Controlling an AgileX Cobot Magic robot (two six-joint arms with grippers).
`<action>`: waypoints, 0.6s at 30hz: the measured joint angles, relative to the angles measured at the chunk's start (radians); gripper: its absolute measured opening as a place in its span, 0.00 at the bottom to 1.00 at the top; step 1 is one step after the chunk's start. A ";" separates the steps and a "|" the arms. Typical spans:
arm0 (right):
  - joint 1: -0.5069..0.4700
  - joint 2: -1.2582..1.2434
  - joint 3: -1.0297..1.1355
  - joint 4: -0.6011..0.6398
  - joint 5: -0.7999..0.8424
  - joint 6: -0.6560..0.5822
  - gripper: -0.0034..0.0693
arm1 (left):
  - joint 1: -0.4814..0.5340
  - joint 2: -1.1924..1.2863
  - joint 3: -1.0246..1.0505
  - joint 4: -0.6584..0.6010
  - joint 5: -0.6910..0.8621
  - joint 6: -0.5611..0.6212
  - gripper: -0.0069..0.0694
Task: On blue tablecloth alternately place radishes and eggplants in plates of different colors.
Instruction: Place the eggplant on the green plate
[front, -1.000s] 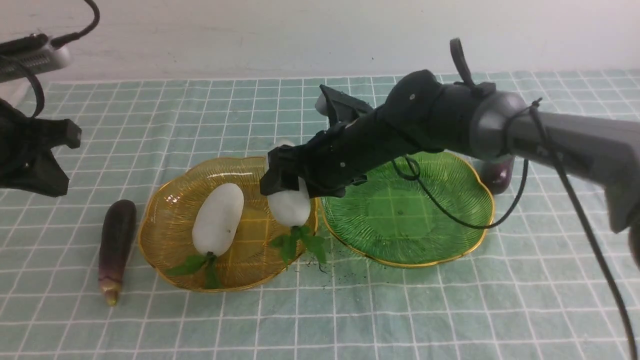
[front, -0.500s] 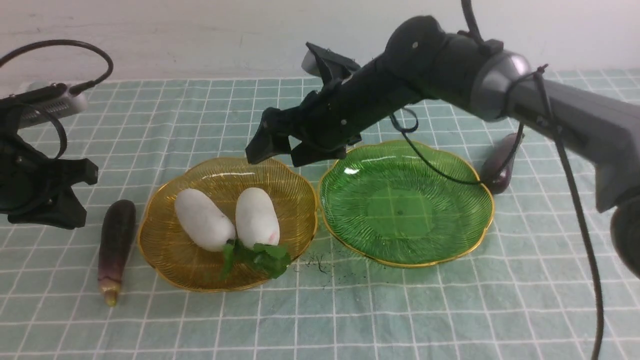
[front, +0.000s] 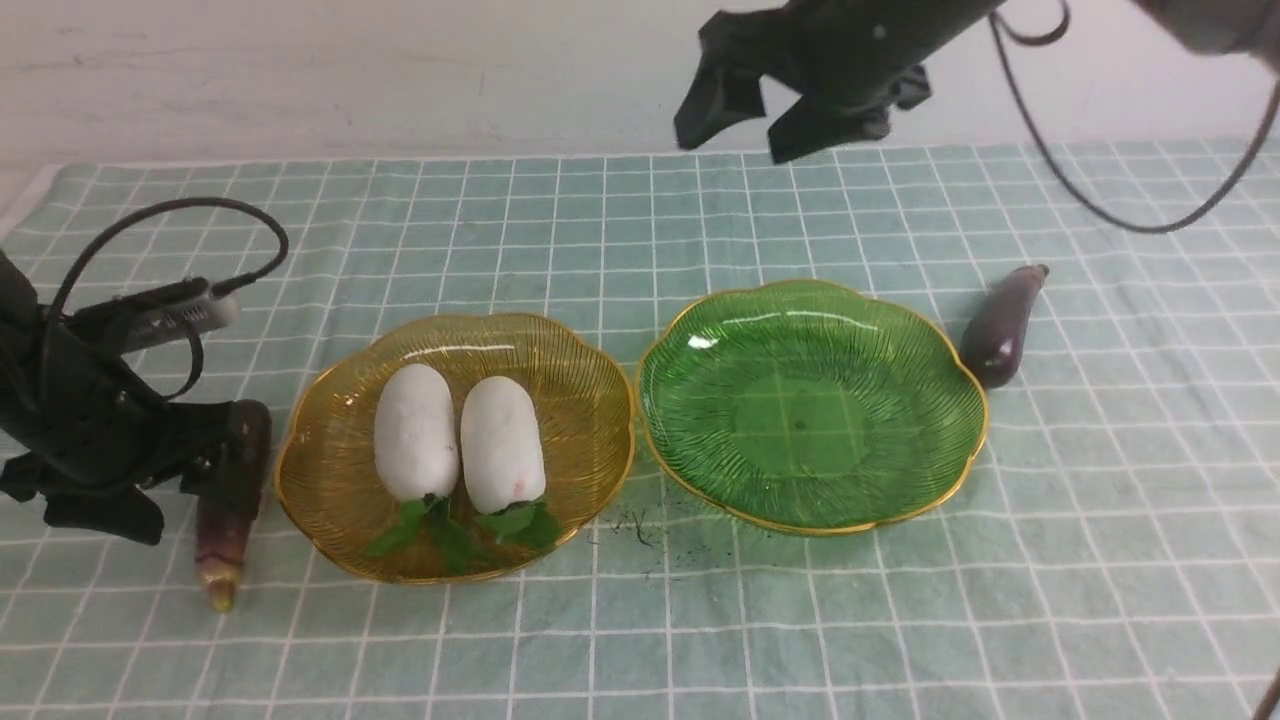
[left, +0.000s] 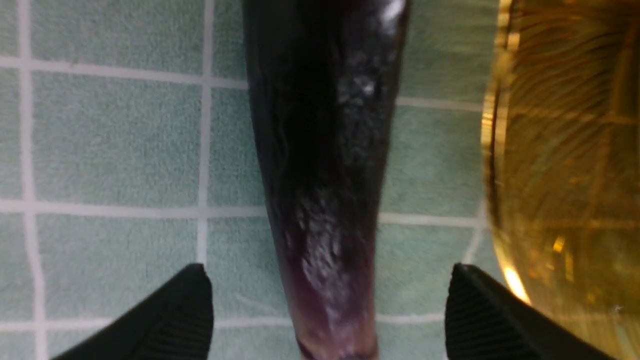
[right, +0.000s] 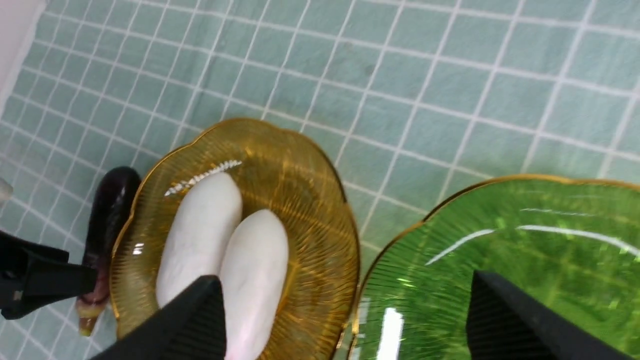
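Across the blue tablecloth (front: 640, 650), both radishes (front: 415, 432) (front: 502, 444) are now lying side by side in the amber plate (front: 560, 380). A second ago your right gripper (front: 742, 138) was setting the second one down. Now it is lifting clear, jaws apart and empty. Your left gripper (left: 327, 280) is straddling the left eggplant (left: 325, 150), jaws apart and not yet touching it. The green plate (front: 810, 420) is holding nothing, so the eggplant stage is beginning.

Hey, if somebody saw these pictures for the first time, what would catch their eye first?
Two plump white radishes lie side by side in the transparent amber-yellow ribbed plate, while the matching green plate to its right holds nothing. The open left gripper straddles a slender dark purple eggplant beside the amber plate; the open right gripper hangs high over the grid-lined blue tablecloth.
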 joint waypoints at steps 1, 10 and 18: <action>-0.003 -0.008 -0.001 -0.010 0.000 0.000 0.86 | 0.000 0.006 0.000 0.000 -0.002 0.000 0.82; -0.095 -0.160 -0.002 -0.309 0.014 0.000 0.84 | 0.001 0.050 -0.008 0.013 0.002 -0.004 0.41; -0.281 -0.180 0.116 -0.384 0.014 0.061 0.75 | -0.019 -0.167 -0.072 0.019 0.087 -0.037 0.41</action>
